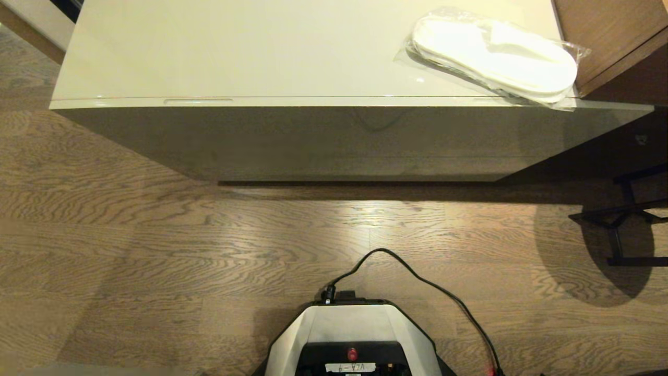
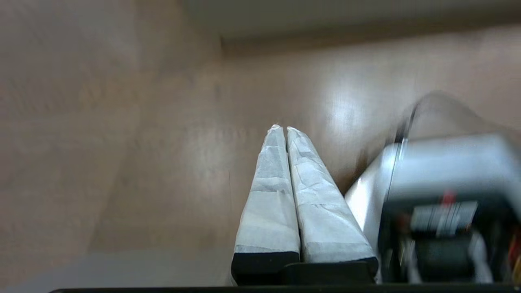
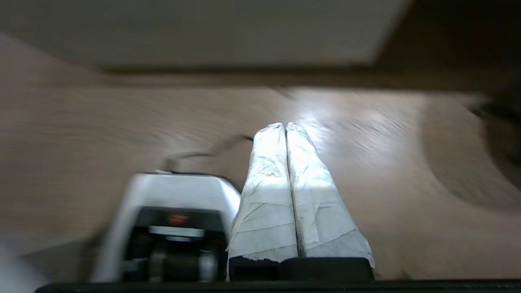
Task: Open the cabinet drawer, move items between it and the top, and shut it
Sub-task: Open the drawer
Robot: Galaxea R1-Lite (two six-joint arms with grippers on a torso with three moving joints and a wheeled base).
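The low cabinet's glossy cream top (image 1: 235,47) fills the upper head view. A pair of flat white slippers (image 1: 496,55) in clear plastic lies on its right end. The cabinet drawer (image 1: 334,138) is closed, with a slim slot (image 1: 198,101) at its front edge. Neither arm shows in the head view. My left gripper (image 2: 281,129) hangs shut and empty over the wooden floor, left of my base. My right gripper (image 3: 285,126) is shut and empty too, low over the floor to the right of my base, with the cabinet front (image 3: 203,32) ahead.
Brown wooden furniture (image 1: 610,36) stands against the cabinet's right end. A black metal frame (image 1: 626,219) rests on the floor at the right. My white base (image 1: 355,334) with its black cable (image 1: 443,292) sits on the wooden floor (image 1: 156,261) before the cabinet.
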